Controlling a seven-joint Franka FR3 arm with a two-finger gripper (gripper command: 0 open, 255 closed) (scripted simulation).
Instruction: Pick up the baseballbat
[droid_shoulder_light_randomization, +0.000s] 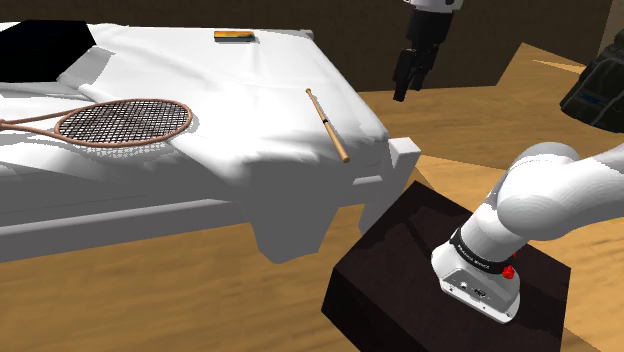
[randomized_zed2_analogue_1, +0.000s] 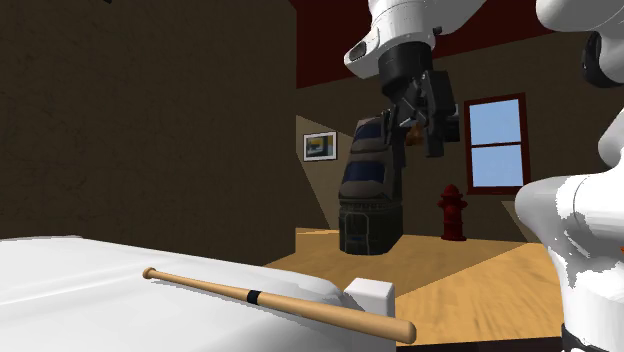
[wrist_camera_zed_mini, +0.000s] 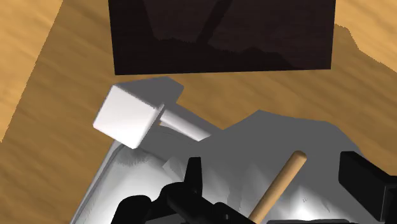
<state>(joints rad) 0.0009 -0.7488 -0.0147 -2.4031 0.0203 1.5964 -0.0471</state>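
Note:
A slim wooden baseball bat (droid_shoulder_light_randomization: 328, 124) with a dark band lies flat on the white bed (droid_shoulder_light_randomization: 250, 100), near the bed's right edge in the shoulder view. In the second exterior view the bat (randomized_zed2_analogue_1: 270, 300) rests on the sheet with its thick end close to the bed's corner. My black gripper (droid_shoulder_light_randomization: 403, 88) hangs high in the air, off the bed's right side and apart from the bat. It (randomized_zed2_analogue_1: 418, 138) is well above the bat. In the wrist view the gripper (wrist_camera_zed_mini: 280, 178) is open, and the bat's end (wrist_camera_zed_mini: 283, 181) shows far below between the fingers.
A racket (droid_shoulder_light_randomization: 120, 122) lies on the bed's left part, and a flat yellow-brown item (droid_shoulder_light_randomization: 234, 36) at its far edge. A white corner post (wrist_camera_zed_mini: 127, 114) juts from the bed beside my dark stand (droid_shoulder_light_randomization: 400, 270). A dark bulky object (randomized_zed2_analogue_1: 370, 190) and a red hydrant (randomized_zed2_analogue_1: 452, 212) stand on the wooden floor.

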